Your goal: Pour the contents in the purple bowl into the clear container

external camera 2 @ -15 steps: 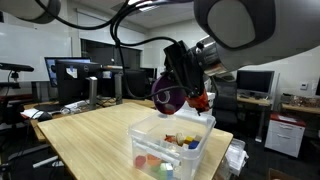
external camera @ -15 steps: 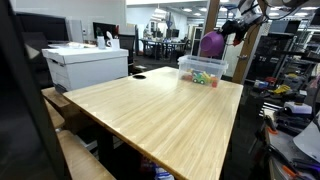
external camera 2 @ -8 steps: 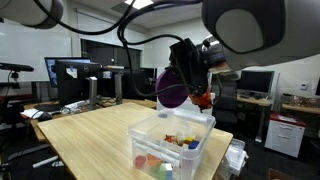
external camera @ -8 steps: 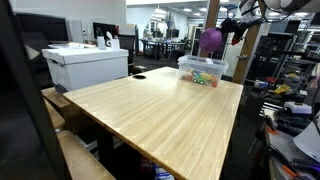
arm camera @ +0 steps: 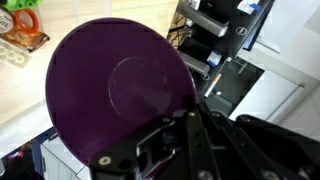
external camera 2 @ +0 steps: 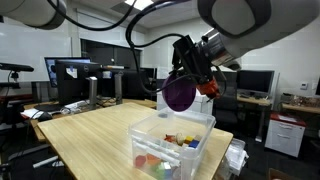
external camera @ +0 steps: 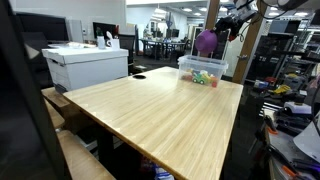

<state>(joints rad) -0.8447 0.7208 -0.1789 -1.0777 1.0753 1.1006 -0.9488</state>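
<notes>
My gripper point(external camera 2: 196, 82) is shut on the rim of the purple bowl point(external camera 2: 180, 94) and holds it tipped on its side in the air above the clear container point(external camera 2: 168, 146). The bowl also shows in an exterior view point(external camera: 206, 42) and, showing its inside, fills the wrist view point(arm camera: 120, 100). The clear container point(external camera: 201, 68) stands at the table's far corner. Small colourful pieces point(external camera 2: 176, 140), yellow, green and red, lie inside it point(external camera: 203, 76). Some pieces show at the wrist view's top left point(arm camera: 22, 25). The bowl's inside is empty.
The wooden table point(external camera: 160, 115) stretches from the container toward the camera. A big white box point(external camera: 86, 66) stands beside its left edge. Monitors and desks point(external camera 2: 95, 80) lie behind. Cluttered shelves point(external camera: 285, 85) stand to the right.
The gripper has lifted the tipped bowl a little higher above the container and shifted it slightly sideways. The pieces in the container have not moved.
</notes>
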